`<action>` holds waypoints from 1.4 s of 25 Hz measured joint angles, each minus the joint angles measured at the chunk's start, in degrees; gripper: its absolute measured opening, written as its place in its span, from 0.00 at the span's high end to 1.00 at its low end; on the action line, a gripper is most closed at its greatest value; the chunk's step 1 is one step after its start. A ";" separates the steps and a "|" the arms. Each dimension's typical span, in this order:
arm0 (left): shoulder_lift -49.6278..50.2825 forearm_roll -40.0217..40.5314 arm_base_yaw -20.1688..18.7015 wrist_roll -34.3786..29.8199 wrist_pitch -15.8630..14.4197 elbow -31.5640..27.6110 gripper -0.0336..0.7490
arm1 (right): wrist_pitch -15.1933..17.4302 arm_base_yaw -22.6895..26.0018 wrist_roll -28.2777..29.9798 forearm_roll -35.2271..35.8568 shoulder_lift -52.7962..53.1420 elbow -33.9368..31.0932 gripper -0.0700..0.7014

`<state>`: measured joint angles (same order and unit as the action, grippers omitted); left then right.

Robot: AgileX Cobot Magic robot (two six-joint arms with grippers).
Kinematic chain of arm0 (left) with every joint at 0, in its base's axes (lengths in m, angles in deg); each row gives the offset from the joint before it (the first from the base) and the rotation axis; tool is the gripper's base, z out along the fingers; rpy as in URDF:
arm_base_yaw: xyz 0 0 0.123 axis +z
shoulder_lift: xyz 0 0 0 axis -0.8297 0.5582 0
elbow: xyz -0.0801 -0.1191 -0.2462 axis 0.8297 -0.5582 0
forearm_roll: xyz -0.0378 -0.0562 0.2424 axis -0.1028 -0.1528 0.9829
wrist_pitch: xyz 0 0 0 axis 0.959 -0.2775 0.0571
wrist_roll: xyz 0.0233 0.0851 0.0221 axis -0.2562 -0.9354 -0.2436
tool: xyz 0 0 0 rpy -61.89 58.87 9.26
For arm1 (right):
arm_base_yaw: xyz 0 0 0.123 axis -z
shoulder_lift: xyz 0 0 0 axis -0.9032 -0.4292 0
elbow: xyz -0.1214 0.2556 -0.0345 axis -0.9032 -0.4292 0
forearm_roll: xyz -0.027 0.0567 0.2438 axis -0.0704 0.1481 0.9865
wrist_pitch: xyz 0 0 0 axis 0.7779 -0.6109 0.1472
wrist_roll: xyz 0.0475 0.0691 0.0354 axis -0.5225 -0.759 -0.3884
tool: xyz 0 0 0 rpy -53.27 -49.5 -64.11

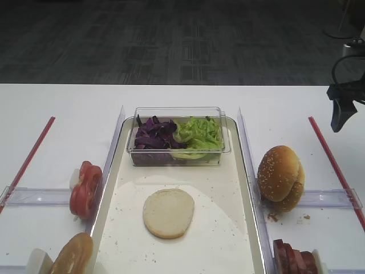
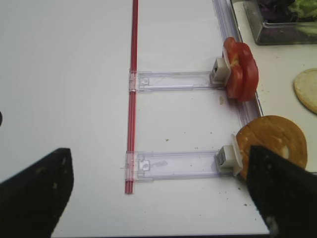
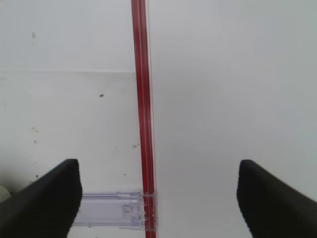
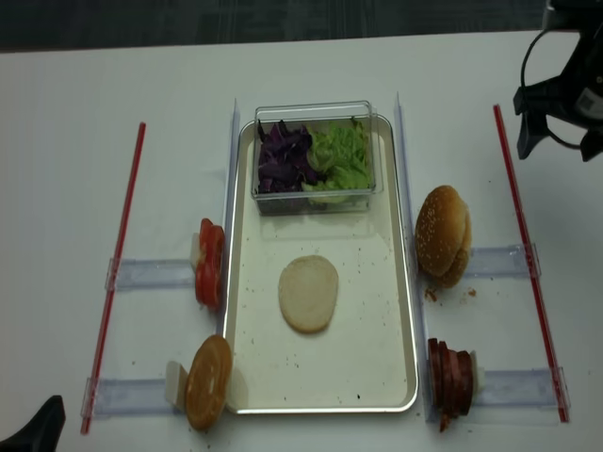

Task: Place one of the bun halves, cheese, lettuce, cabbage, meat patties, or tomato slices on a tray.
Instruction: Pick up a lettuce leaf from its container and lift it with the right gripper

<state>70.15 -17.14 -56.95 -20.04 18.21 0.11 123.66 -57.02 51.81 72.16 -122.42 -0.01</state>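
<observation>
Exterior high view: 1 pale bun half (image 1: 168, 213) lies cut face up on the tray (image 1: 234, 228), just in front of the clear tub (image 1: 178, 149) that holds the cabbage (image 1: 153, 135) and lettuce (image 1: 198, 132). The right gripper (image 1: 341, 105) hangs empty far to the right of the tray, so the bun step looks done and the next ingredient is due.

Right wrist view: the jaws stand wide apart over bare table, with a red strip (image 3: 143, 119) between them and nothing gripped.

Left wrist view: the left gripper's dark fingers (image 2: 34, 193) stand well apart, holding nothing, left of the tray; tomato slices (image 2: 240, 69) and a toasted bun half (image 2: 272, 148) stand at the tray's left edge.

Realsense view: sesame bun halves (image 4: 443, 235) and meat patties (image 4: 450, 379) wait just right of the tray. My guess: the right gripper must travel toward the tray's right edge, descend over 1 patty and close.
</observation>
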 joint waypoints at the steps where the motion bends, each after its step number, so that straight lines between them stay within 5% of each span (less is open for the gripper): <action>1: 0.00 0.00 0.00 0.00 0.00 0.00 0.12 | 0.42 0.00 0.00 0.00 -0.78 0.98 0.07; 13: 0.00 0.05 0.00 0.00 0.00 0.00 0.12 | 2.91 -2.38 -0.25 -0.11 -4.66 6.78 0.07; 35: 0.00 0.05 0.00 0.00 0.00 0.00 0.12 | 2.19 -29.48 -6.90 0.38 -14.78 21.95 0.07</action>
<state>70.15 -17.08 -56.95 -20.04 18.21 0.11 125.85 -86.50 44.91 72.54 -137.20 21.94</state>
